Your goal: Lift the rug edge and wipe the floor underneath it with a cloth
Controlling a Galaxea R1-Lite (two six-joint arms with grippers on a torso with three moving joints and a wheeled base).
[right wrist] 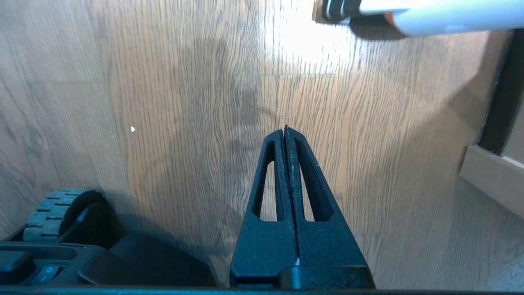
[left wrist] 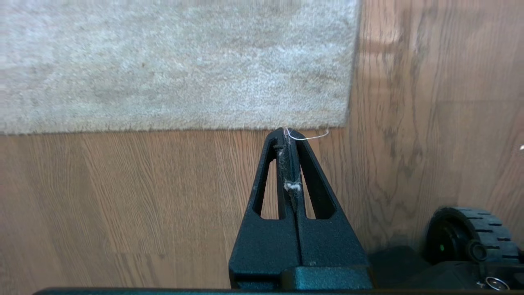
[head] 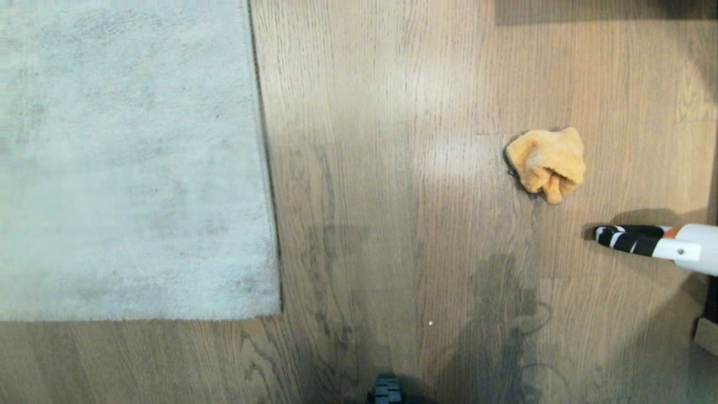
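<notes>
Head view, left to right: pale grey rug (head: 129,163) flat over far left, rug edge (head: 268,168) straight, square corner (head: 276,311) down on wood-grain floor (head: 381,196); orange-yellow cloth (head: 547,164) crumpled on bare planks well right of rug; white tube with black-and-white striped tip (head: 653,242) just near of cloth. Left gripper (left wrist: 289,135) clenched, empty but for lint, above floor near rug's near border. Right gripper (right wrist: 285,130) clenched, empty, above bare planks.

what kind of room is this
Probably a room in a home: wood-plank floor, a pale grey rug laid on it, and an orange cloth lying beside a white-and-black handled tool.
</notes>
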